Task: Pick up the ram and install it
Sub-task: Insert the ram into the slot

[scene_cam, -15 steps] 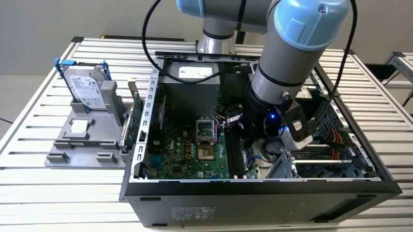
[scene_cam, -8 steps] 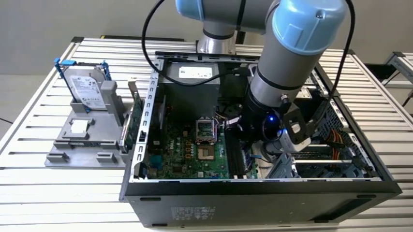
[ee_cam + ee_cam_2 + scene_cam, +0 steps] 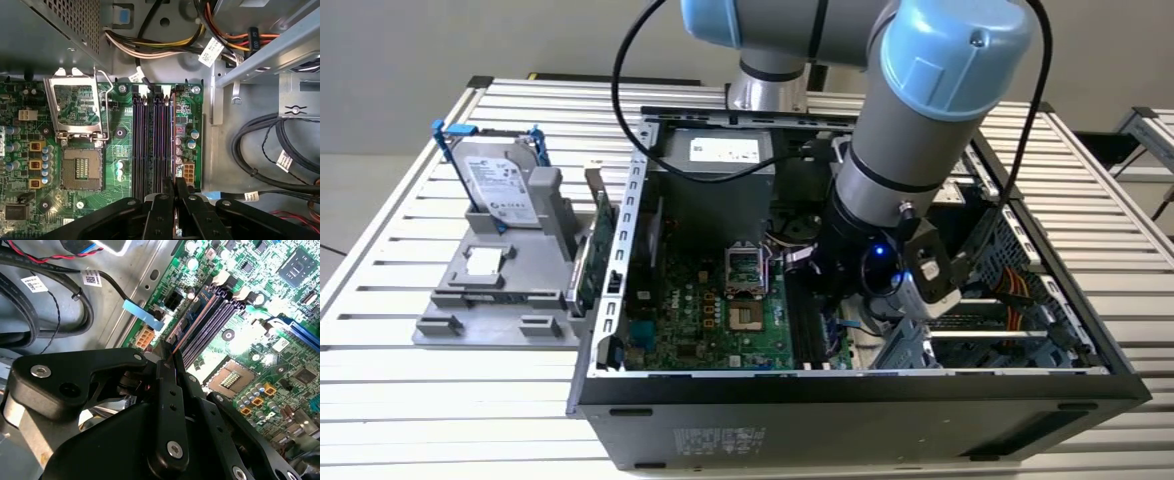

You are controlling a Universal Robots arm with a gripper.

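- The arm is reaching down inside the open computer case [image 3: 854, 385], so the pick-up part of the job looks done; the seating of the ram is what seems to be under way.
- In both wrist views the gripper [image 3: 173, 186] is sitting directly over the bank of memory slots [image 3: 150, 142] on the green motherboard [image 3: 120, 170], with the empty processor socket [image 3: 80, 167] off at about 9 o'clock from the slots in the first wrist view.
- The ram [image 3: 176, 342] is showing edge-on as a thin dark strip running out from between the fingertips along the slot nearest the board's edge; whether it is fully pressed home and latched, I cannot tell.
- The fingers [image 3: 167, 390] are drawn close together, clenching the ram between them, with hardly any gap showing.
- In the exterior view, the silver hard drive [image 3: 500, 185] is standing on its grey holder [image 3: 494, 300] outside the case, at about 9 o'clock from the arm.
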